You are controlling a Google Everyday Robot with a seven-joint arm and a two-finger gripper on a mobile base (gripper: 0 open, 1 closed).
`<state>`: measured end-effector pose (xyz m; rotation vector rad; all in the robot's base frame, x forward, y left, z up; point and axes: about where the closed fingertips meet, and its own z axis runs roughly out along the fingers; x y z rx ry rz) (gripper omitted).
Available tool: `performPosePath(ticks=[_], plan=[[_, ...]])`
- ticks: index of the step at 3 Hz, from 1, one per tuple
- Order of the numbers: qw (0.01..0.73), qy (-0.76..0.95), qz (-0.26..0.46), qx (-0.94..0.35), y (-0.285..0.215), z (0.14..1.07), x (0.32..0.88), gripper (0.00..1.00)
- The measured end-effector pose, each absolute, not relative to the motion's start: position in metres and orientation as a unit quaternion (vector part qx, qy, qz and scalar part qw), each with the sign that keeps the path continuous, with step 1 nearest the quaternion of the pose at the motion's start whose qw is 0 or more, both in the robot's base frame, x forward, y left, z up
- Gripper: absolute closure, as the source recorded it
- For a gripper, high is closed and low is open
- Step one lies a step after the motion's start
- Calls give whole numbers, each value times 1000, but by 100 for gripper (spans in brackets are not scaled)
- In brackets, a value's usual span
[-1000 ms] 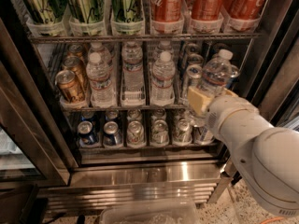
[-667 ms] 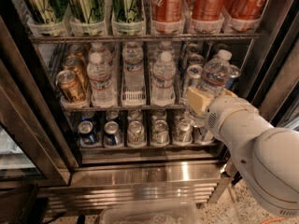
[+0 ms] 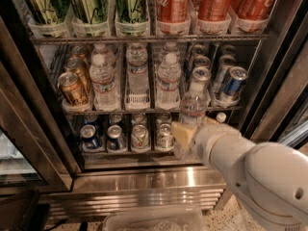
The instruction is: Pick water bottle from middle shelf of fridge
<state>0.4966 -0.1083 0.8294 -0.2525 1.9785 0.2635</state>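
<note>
My gripper (image 3: pixel 186 137) is in front of the fridge (image 3: pixel 30 110), low and right of centre, at the end of my white arm (image 3: pixel 260 177). It is shut on a clear water bottle (image 3: pixel 193 105) with a white cap, held upright in front of the middle shelf (image 3: pixel 120 111), level with its front rail. Five more water bottles (image 3: pixel 103 81) stand in the shelf's plastic lane trays, left of the held one. One pale finger pad (image 3: pixel 181 133) shows at the bottle's lower half; the bottle's bottom shows below it.
Gold cans (image 3: pixel 72 88) stand at the shelf's left, silver-blue cans (image 3: pixel 234 83) at its right. Tall green cans (image 3: pixel 89 4) and red cans (image 3: pixel 211 1) fill the rack above. Small cans (image 3: pixel 139 136) fill the rack below. A steel base (image 3: pixel 144 182) and a clear bin (image 3: pixel 154 220) lie underneath.
The gripper and the held bottle have moved left and down, out from the right lane of the middle shelf toward the camera.
</note>
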Motion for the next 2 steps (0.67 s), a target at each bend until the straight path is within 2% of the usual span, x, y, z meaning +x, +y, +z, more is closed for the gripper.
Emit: performPosePath(ticks=[1,2], plan=[[473,857,137,-149,-98,779,465,100],[447,858,170,-188,-76,767,466,100]])
